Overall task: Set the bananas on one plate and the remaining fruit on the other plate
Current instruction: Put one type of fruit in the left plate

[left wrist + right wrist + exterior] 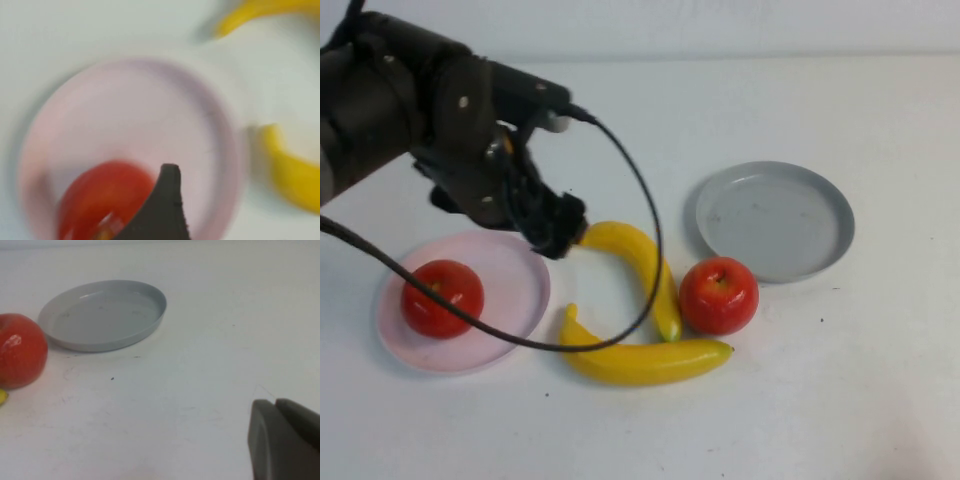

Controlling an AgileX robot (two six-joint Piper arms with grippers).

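Note:
The pale pink plate (510, 275) holds one red apple (442, 297); both also show in the left wrist view, the plate (150, 110) and the apple (100, 195). The second apple (719, 294) sits on the table beside the empty grey plate (775, 220). Two yellow bananas (635, 262) (645, 360) lie on the table between the plates. My left gripper (558, 228) hangs open and empty over the pink plate's right edge, near one banana's end; one finger (167, 200) shows above the apple. My right gripper (275, 402) is shut and empty, low over the table, away from the grey plate (105, 312) and the apple (20, 350).
A black cable (645, 220) loops from the left arm over the bananas. Bare white table lies to the right of and in front of the grey plate.

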